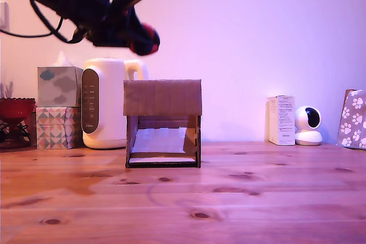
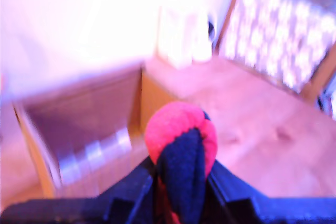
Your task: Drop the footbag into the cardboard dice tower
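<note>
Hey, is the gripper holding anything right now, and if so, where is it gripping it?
Yes. The gripper holds the footbag, pinched at its lower sides between the two fingers, the red and navy top sticking out, up in the air above the cardboard dice tower.

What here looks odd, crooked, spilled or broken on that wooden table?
Nothing stands out. The brown cardboard dice tower stands upright and square on the wooden table, with nothing spilled around it. The black gripper holds the red and navy stitched footbag in the air above the tower's top.
</note>
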{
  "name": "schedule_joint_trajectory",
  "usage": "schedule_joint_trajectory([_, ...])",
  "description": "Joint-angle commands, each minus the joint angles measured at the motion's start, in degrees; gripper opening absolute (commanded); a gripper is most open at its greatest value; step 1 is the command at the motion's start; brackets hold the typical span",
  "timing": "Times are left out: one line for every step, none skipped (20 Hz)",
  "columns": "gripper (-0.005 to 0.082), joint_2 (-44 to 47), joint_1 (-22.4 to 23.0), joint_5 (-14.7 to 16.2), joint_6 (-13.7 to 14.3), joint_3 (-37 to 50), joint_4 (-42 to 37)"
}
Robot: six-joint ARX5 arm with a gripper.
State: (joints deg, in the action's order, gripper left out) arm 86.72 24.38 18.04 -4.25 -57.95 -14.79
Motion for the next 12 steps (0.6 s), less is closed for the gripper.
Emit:
schedule_joint_trajectory([0.0093,0.3,0.2,-1.5,0.1,0.5,-3.4])
schedule_joint_trajectory([0.0093,0.4,0.2,-2.2,0.2,0.2,-4.2])
schedule_joint_trajectory([0.0093,0.9,0.2,-2.4,0.2,-0.6,-4.1])
schedule_joint_trajectory([0.0093,1.5,0.1,-2.5,0.2,-1.6,-3.9])
schedule_joint_trajectory([0.0093,2.5,0.1,-2.5,0.2,-3.1,-3.3])
schedule_joint_trajectory([0.0093,3.5,0.1,-2.5,0.2,-4.9,-2.4])
schedule_joint_trajectory([0.0093,4.9,0.1,-2.5,0.2,-6.8,-1.6])
schedule_joint_trajectory([0.0093,6.4,0.1,-2.5,0.2,-9.0,-0.6])
schedule_joint_trajectory([0.0093,7.9,0.1,-2.5,0.3,-11.3,1.0])
schedule_joint_trajectory([0.0093,9.8,0.1,-2.5,0.5,-14.0,3.0])
schedule_joint_trajectory([0.0093,11.7,-0.2,-2.6,1.2,-16.7,5.1])
schedule_joint_trajectory([0.0093,13.7,-0.5,-2.7,1.3,-19.2,7.3])
